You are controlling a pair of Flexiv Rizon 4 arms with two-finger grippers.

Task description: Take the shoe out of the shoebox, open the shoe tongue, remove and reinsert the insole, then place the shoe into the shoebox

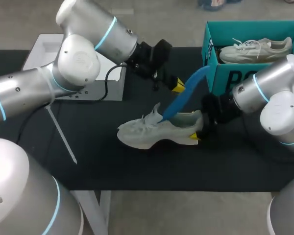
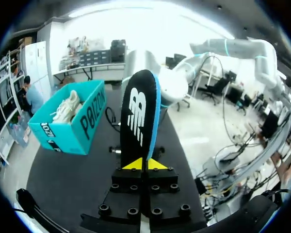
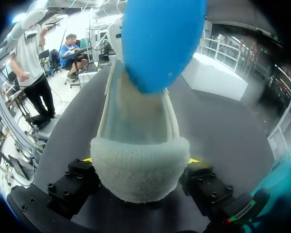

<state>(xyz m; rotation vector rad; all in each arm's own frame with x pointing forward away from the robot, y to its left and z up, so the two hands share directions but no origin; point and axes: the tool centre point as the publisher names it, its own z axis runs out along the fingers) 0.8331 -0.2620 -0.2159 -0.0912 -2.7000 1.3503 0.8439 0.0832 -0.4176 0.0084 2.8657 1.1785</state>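
Note:
A pale grey shoe [image 1: 152, 131] stands on its sole in the middle of the black table [image 1: 88, 161]. My right gripper [image 1: 197, 133] is shut on its heel; in the right wrist view the knit heel [image 3: 139, 170] fills the space between the yellow fingertips [image 3: 194, 160]. A blue insole [image 1: 186, 93] slants up out of the shoe opening towards the box. My left gripper [image 1: 178, 87] is shut on it partway along. The left wrist view shows the insole's black top face standing ahead of the gripper [image 2: 145, 164]. The blue insole [image 3: 162, 43] rises above the shoe's heel.
The teal shoebox [image 1: 220, 73] stands at the back right with a second pale shoe [image 1: 255, 49] inside; the shoebox [image 2: 82, 126] also shows in the left wrist view. A white unit [image 1: 49, 49] with a black cable sits at the back left.

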